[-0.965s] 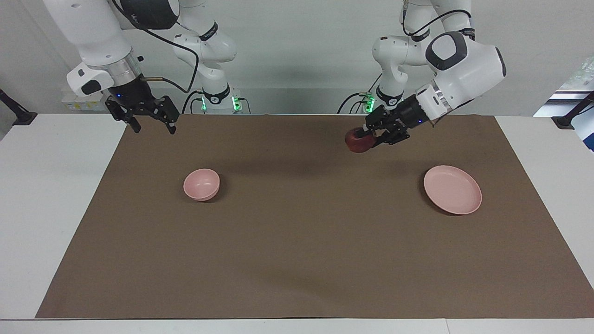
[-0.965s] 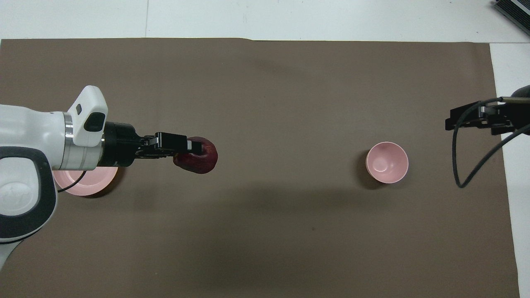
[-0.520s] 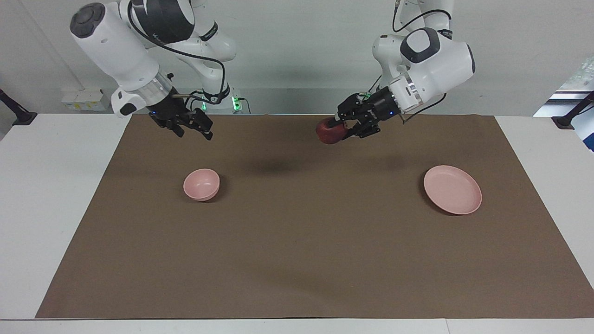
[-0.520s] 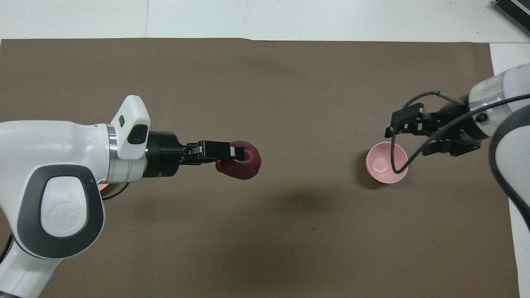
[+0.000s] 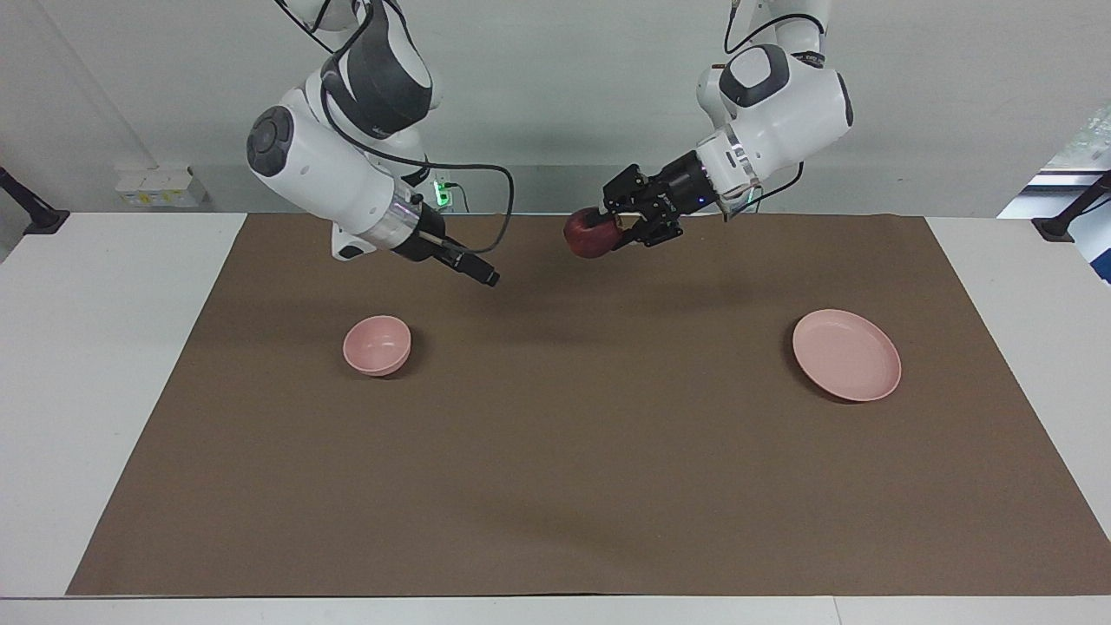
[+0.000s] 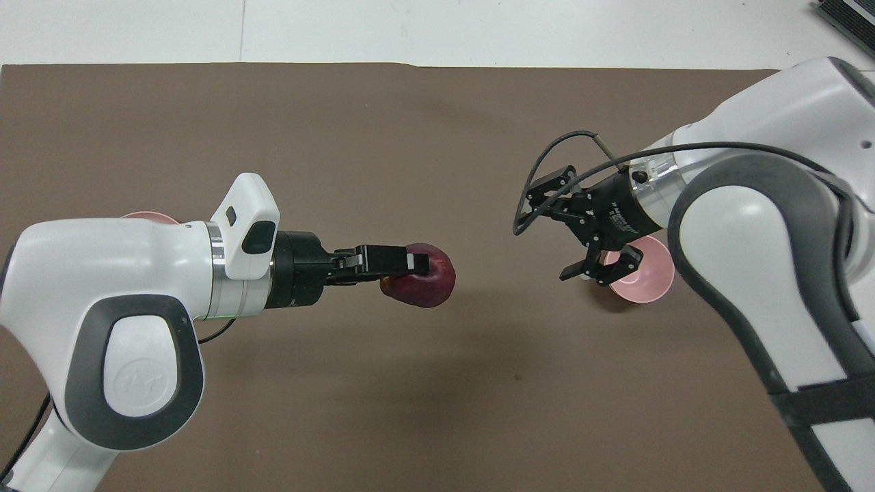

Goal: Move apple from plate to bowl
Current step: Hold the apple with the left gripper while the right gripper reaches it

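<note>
The dark red apple [image 5: 588, 234] [image 6: 425, 287] is held in the air over the middle of the mat by my left gripper [image 5: 609, 229] [image 6: 414, 264], which is shut on it. The pink plate [image 5: 846, 354] lies bare toward the left arm's end; in the overhead view only a sliver of its rim [image 6: 146, 216] shows past the left arm. The small pink bowl [image 5: 377, 345] [image 6: 648, 285] stands toward the right arm's end. My right gripper [image 5: 488, 279] [image 6: 551, 232] is open and empty in the air beside the bowl, pointing at the apple.
A brown mat [image 5: 555, 486] covers most of the white table [image 5: 95, 365]. The right arm's forearm [image 6: 765, 225] hangs over the mat at the right arm's end and covers part of the bowl in the overhead view.
The left gripper has carried the apple farther from the plate toward the table's middle. The right arm has swung in from its end, and its gripper now points at the apple.
</note>
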